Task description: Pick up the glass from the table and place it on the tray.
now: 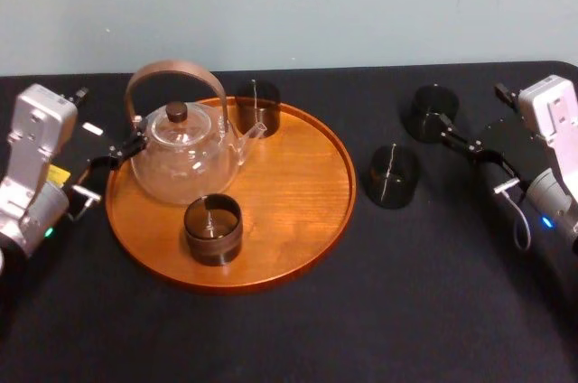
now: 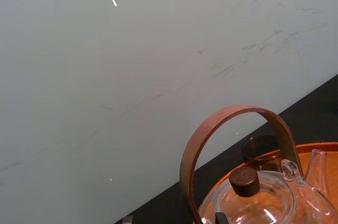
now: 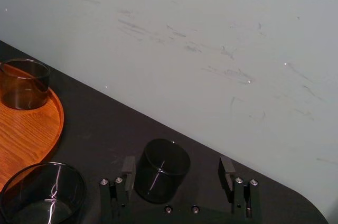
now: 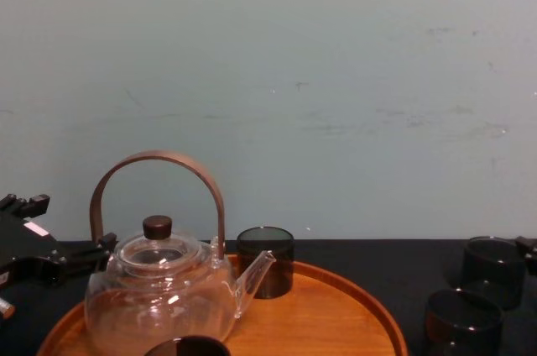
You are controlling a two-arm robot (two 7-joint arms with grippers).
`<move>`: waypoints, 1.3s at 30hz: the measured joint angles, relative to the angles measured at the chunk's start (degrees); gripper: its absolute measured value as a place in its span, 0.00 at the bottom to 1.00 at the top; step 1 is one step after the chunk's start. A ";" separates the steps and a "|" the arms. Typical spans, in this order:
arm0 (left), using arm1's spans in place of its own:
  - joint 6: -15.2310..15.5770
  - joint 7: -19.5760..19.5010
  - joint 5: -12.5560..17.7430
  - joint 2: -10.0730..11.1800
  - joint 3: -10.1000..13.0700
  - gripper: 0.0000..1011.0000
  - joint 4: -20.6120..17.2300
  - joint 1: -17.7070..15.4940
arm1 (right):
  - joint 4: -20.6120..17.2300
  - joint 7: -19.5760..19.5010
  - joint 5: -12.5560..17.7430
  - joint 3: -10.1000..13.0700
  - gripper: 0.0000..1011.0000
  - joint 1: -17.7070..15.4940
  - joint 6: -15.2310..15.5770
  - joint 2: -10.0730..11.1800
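While the right gripper (image 3: 177, 167) hung low near the table's far right corner, its jaws stood wide just short of the glass (image 3: 161, 170) without clamping it, presumably about to move in for the lift. That glass stood upright on the table (image 1: 406, 302), well apart from the tray (image 1: 307, 211); a second glass (image 1: 394, 175) stood between them. The tray, left of the table's middle, carried a teapot (image 1: 181, 153) and two more glasses (image 1: 257, 105), leaving bare wood on its right side, probably the easiest landing spot. The left gripper (image 1: 122, 150) sat beside the tray's left rim, seemingly idle; it was wide open. Behind the plain black top's far edge rose a pale, scuffed wall (image 1: 316, 4).
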 joint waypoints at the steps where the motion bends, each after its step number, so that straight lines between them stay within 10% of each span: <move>1: 0.00 0.00 0.00 0.00 0.00 1.00 0.00 0.00 | 0.00 0.00 0.00 0.00 0.99 0.00 0.00 0.00; 39: 0.00 0.00 0.00 0.00 0.00 1.00 0.00 0.00 | -2.78 3.70 1.27 1.65 0.99 -2.63 -0.47 0.71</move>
